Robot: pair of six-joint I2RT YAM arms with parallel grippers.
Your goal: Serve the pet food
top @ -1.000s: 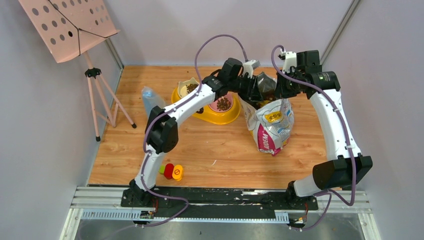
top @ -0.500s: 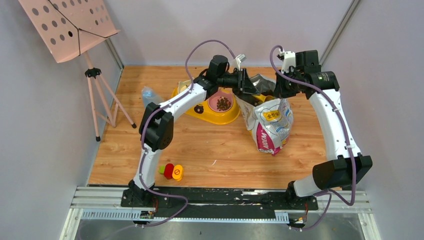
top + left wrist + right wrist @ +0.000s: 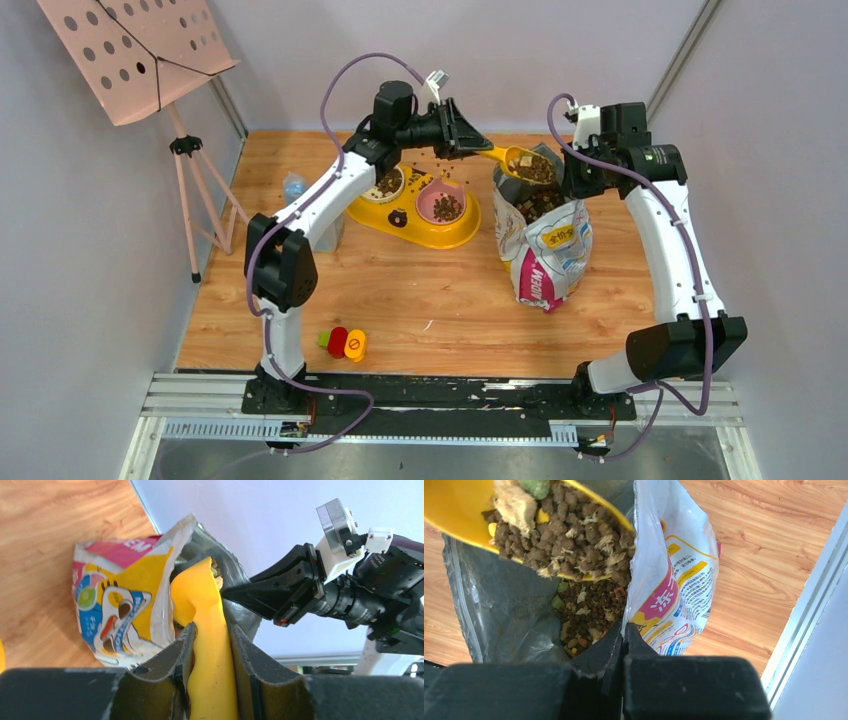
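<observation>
My left gripper is shut on the handle of a yellow scoop. The scoop bowl hangs just above the open mouth of the printed foil bag. It is heaped with pet food, brown kibble with pale and green bits. More kibble lies inside the bag. My right gripper is shut on the bag's upper rim, holding it open.
A yellow double feeder left of the bag holds kibble in its pink bowl and its cream bowl. A clear bottle stands further left. A pink music stand fills the back left corner. Small red and yellow pieces lie near my bases.
My left arm has drawn back and up out of the bag, bringing the scoop out full of kibble. The right gripper has kept its hold on the bag rim.
</observation>
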